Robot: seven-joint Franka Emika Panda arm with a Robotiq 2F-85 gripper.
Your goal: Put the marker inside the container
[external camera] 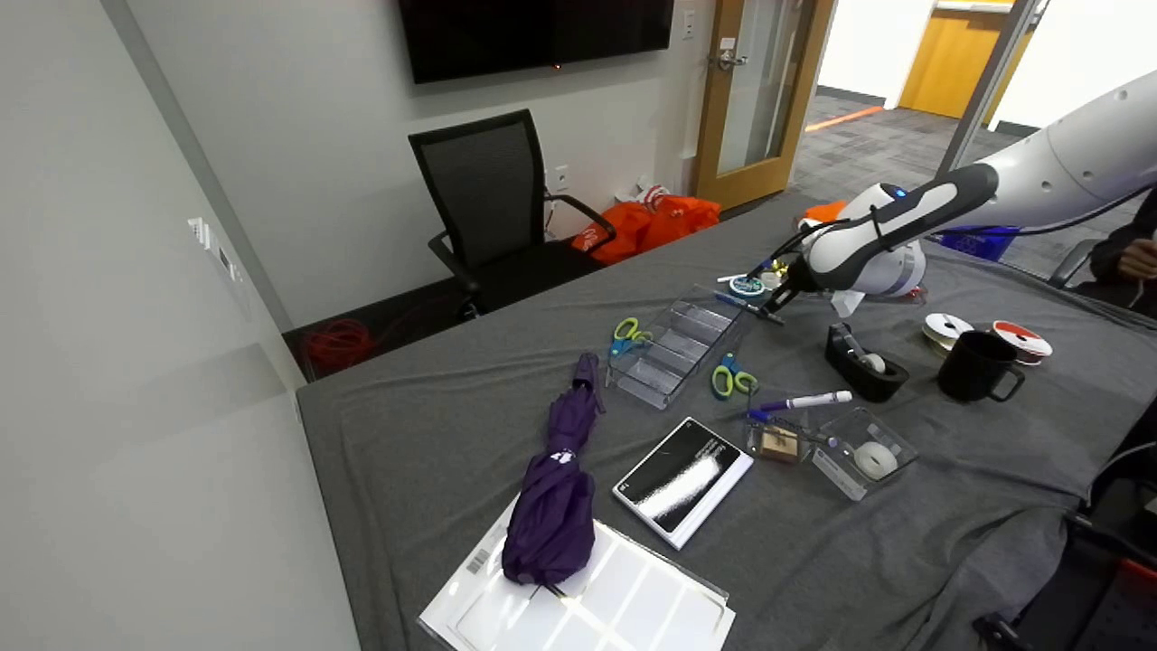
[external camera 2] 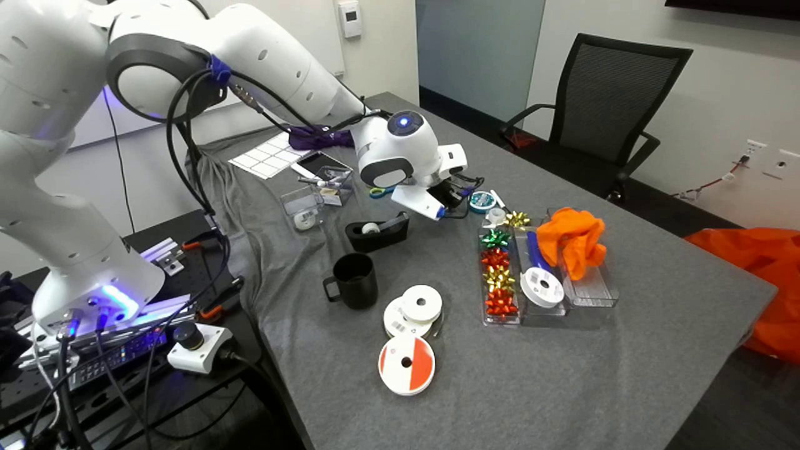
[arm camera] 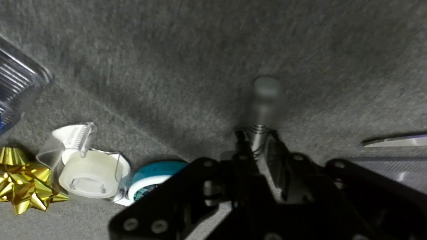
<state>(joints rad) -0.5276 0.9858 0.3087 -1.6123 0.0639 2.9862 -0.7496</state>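
Okay, claw (arm camera: 257, 135) pinches a silvery marker (arm camera: 262, 115), one end blurred, the other hidden in its grip; see-through container (external camera: 670, 358), walls faint to my eye.

Wall (external camera: 312, 136): pale grey, with a dark screen (external camera: 542, 32) mounted on it and a power socket (external camera 2: 786, 164) placed low.
Table (external camera: 434, 425): covered by a grey cloth (external camera 2: 537, 387), which is wrinkled along one edge.
Chair (external camera: 479, 190): black, with a mesh back and armrests; it stands beside the table in both exterior views.
Door (external camera: 764, 90): glass in a wooden frame (external camera: 711, 136), with a metal handle (external camera: 730, 61).
Corridor (external camera: 863, 50): seen beside the door; it has a patterned grey carpet (external camera: 895, 149) with an orange stripe (external camera: 843, 118), and a yellow door (external camera: 963, 59).
Brightness: stronger in the corridor than under the chair.
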